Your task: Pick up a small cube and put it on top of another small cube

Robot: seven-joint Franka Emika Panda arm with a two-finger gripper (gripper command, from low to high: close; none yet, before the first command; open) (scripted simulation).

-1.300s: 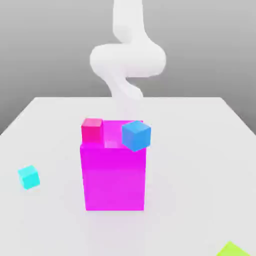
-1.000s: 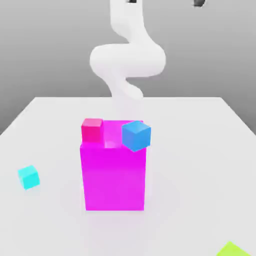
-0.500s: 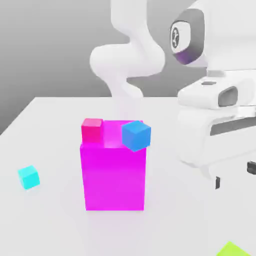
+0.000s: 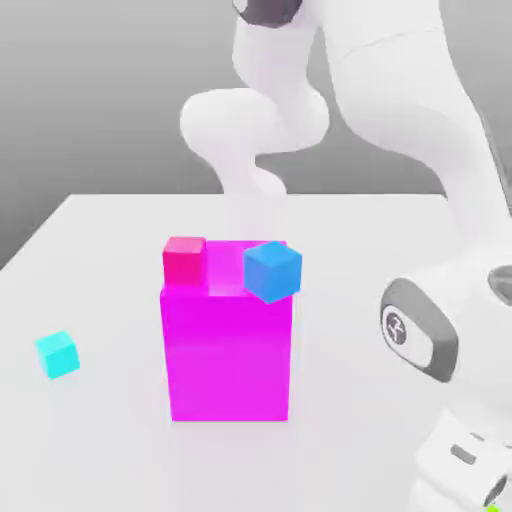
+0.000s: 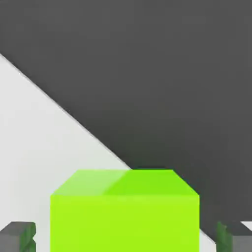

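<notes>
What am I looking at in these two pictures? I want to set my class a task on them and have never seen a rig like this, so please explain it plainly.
These are computer-simulated pictures of a white robot arm working over a pale table.

The exterior view comes from a camera standing off the arm. It shows a tall magenta block with a red-pink cube and a blue cube on top. A small cyan cube sits on the table at the exterior view's left.

The hand view comes from a camera on the arm's hand, looking past its jaws. There a lime-green cube sits between two dark fingertips, one on either side. The frames don't settle whether the jaws already grip it.

The job is to stack the green cube on the cyan one.
</notes>
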